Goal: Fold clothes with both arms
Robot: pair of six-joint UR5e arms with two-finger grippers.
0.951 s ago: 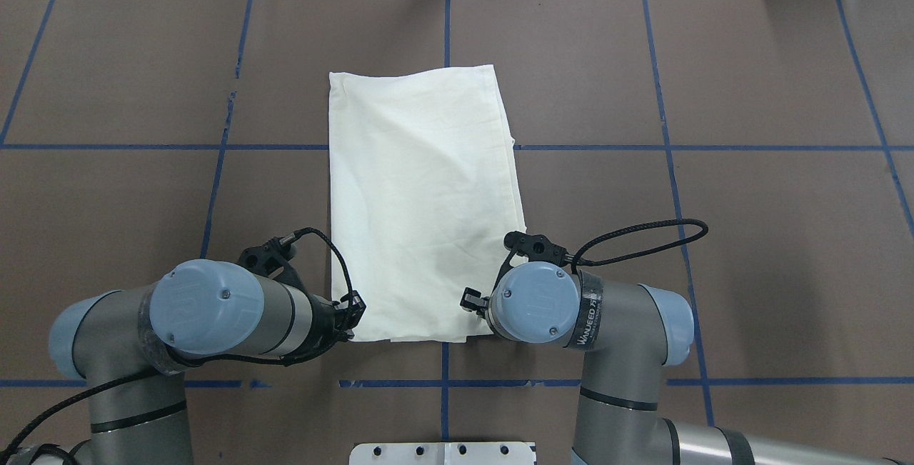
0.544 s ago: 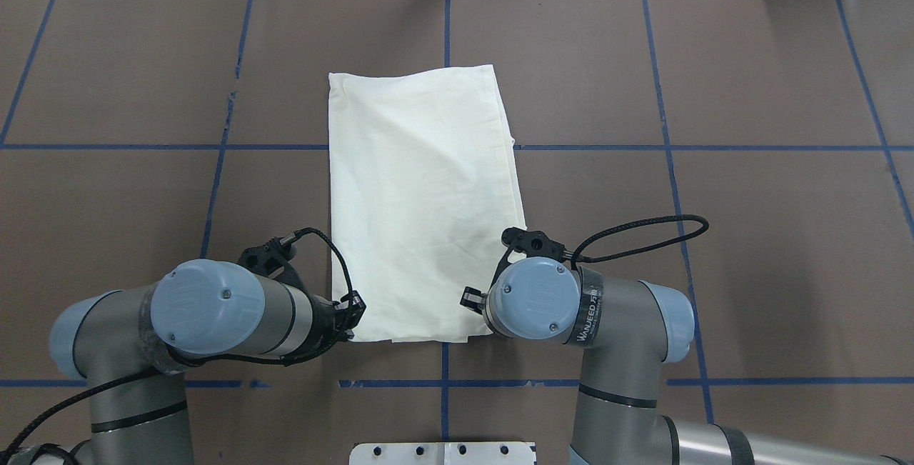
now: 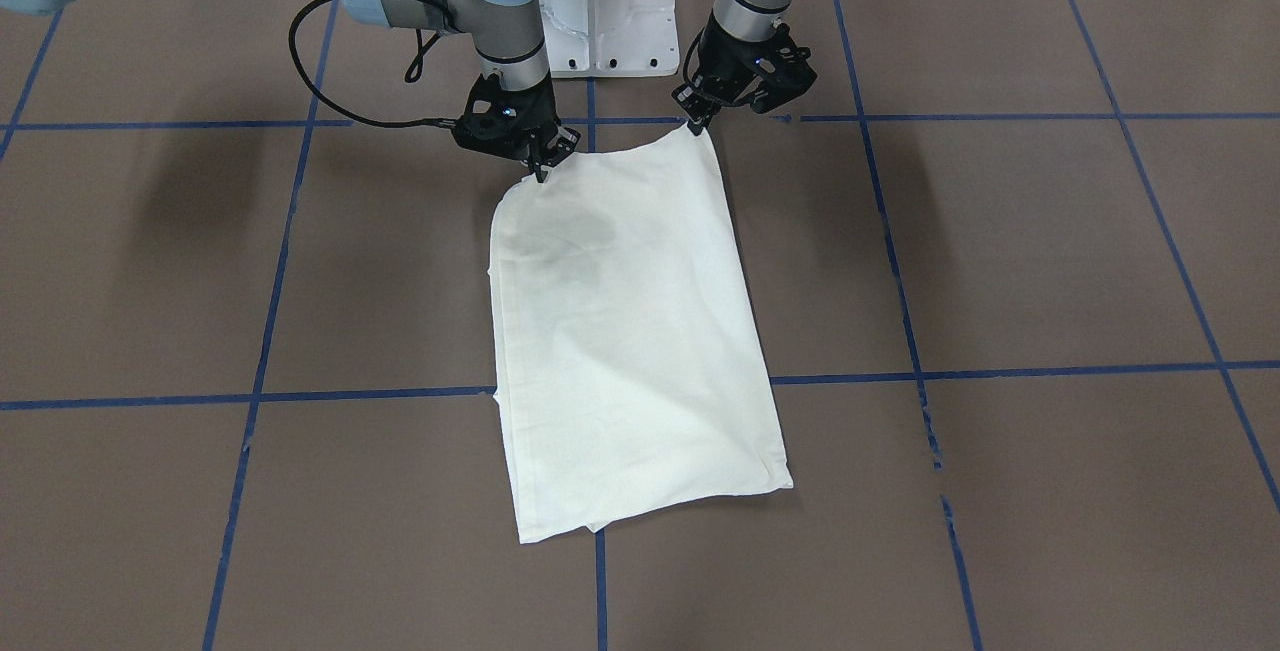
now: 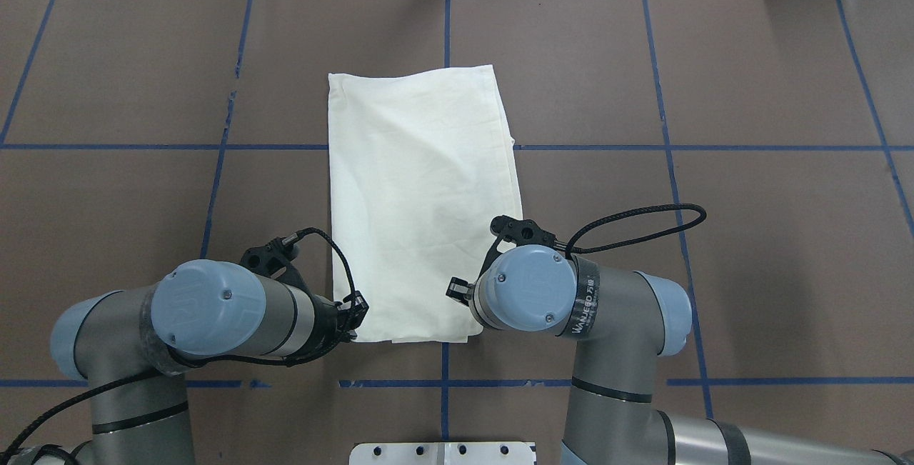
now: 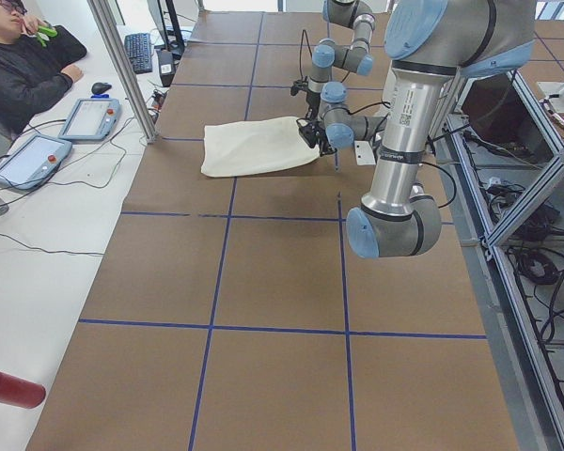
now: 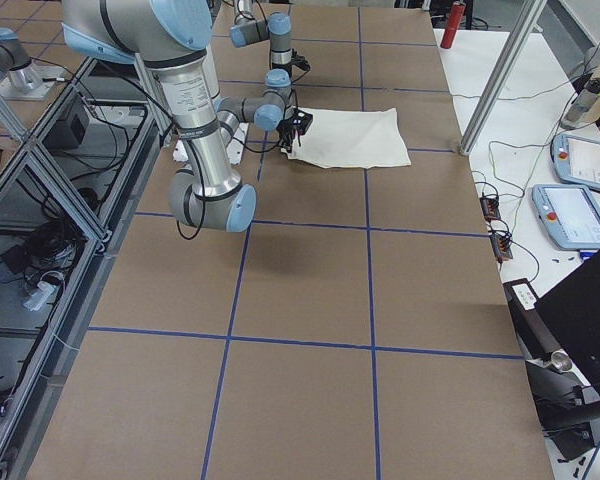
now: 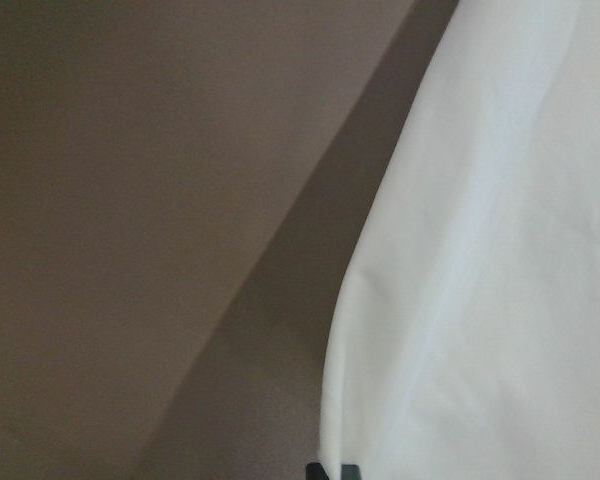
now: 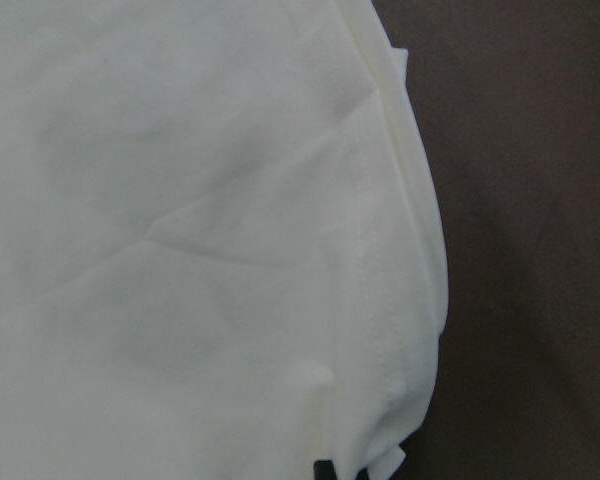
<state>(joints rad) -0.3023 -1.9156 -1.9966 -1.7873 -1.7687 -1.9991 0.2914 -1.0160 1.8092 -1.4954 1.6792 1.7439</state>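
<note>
The cream shirt [image 3: 620, 331] lies folded into a long rectangle, plain side up, with no print showing; it also shows in the overhead view [image 4: 421, 193]. My left gripper [image 3: 692, 123] is shut on its near corner on my left, and the cloth peaks up into the fingers. My right gripper [image 3: 538, 169] is shut on the other near corner, lifted slightly off the table. In the overhead view the wrists hide both sets of fingertips. The left wrist view shows the shirt's edge [image 7: 500, 300], and the right wrist view shows its layered hem [image 8: 180, 250].
The white base block [image 3: 600, 11] stands just behind the grippers. The brown table [image 4: 714, 93] carries a grid of blue tape lines. In the exterior left view an operator [image 5: 23, 66] sits beside pendants [image 5: 89, 117], with a metal post [image 5: 122, 66] and a red cylinder [image 5: 9, 387].
My right arm has moved a little forward and inward over the shirt, and the near right corner has shifted inward with it. My left arm has barely moved.
</note>
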